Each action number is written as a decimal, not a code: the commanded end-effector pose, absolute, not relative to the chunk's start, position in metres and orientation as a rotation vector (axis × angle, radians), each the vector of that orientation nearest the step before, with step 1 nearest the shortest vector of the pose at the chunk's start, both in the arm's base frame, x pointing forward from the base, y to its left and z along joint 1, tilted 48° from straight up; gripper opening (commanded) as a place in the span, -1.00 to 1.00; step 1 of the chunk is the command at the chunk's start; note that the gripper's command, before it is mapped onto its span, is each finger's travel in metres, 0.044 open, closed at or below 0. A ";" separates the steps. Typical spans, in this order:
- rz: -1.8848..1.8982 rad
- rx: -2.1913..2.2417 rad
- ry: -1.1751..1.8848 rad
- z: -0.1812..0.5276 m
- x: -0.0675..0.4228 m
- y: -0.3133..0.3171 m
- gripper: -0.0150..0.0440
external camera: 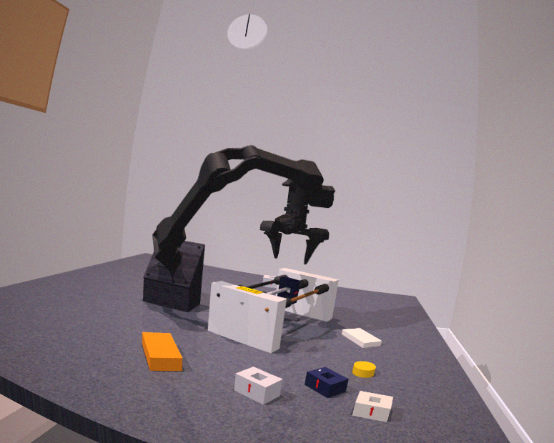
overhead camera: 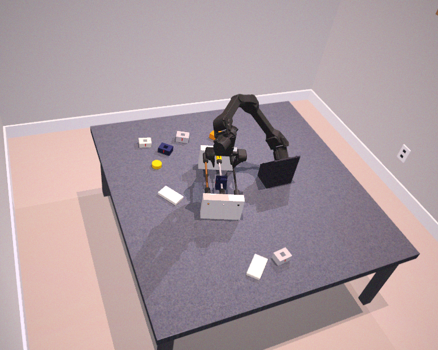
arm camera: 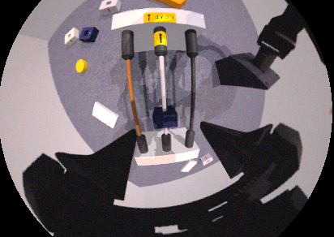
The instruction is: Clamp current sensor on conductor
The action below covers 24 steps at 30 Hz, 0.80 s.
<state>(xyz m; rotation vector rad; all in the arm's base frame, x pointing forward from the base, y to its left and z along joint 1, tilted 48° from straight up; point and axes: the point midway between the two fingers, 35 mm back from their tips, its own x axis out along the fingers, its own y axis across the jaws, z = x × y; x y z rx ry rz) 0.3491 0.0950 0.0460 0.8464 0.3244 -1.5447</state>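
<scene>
Our tool (external camera: 293, 251) hangs wide open, gripping nothing, above fixture. Navy sensor (arm camera: 164, 118) sits below us, clamped round white middle conductor (arm camera: 162, 81), which runs lengthwise between end blocks. Yellow tag (arm camera: 160, 16) marks far block; writing unreadable. Spare sensors on counter (overhead camera: 306, 210) carry red arrows.

Even, soft light from above, nothing dim, no glare. Several overlapping shadows spread over the table (overhead camera: 324, 210) under the arm (external camera: 205, 186). Wrist view is a fisheye circle, bent and black at the rim, slightly soft throughout
</scene>
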 end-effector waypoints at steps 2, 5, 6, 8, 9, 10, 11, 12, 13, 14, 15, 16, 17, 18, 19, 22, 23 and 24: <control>-1.550 0.850 0.325 0.046 0.349 0.095 1.00; -1.550 0.850 0.325 0.046 0.349 0.095 1.00; -1.550 0.850 0.325 0.046 0.349 0.095 1.00; -1.550 0.850 0.325 0.046 0.349 0.095 1.00; -1.540 0.841 0.337 0.047 0.349 0.095 1.00; -1.526 0.823 0.374 0.050 0.347 0.093 1.00; -1.500 0.792 0.435 0.054 0.345 0.091 1.00; -1.464 0.755 0.506 0.059 0.342 0.088 1.00; -1.425 0.718 0.575 0.064 0.339 0.085 1.00; -1.381 0.680 0.641 0.069 0.336 0.082 1.00; -1.334 0.641 0.703 0.074 0.333 0.080 1.00; -1.283 0.602 0.763 0.078 0.330 0.077 1.00; -1.229 0.562 0.818 0.082 0.326 0.074 1.00; -1.172 0.521 0.870 0.086 0.323 0.071 1.00; -1.113 0.478 0.918 0.090 0.319 0.069 1.00; -0.921 0.345 1.038 0.100 0.308 0.061 1.00; -0.854 0.298 1.069 0.102 0.304 0.059 1.00; -0.786 0.250 1.096 0.105 0.300 0.056 1.00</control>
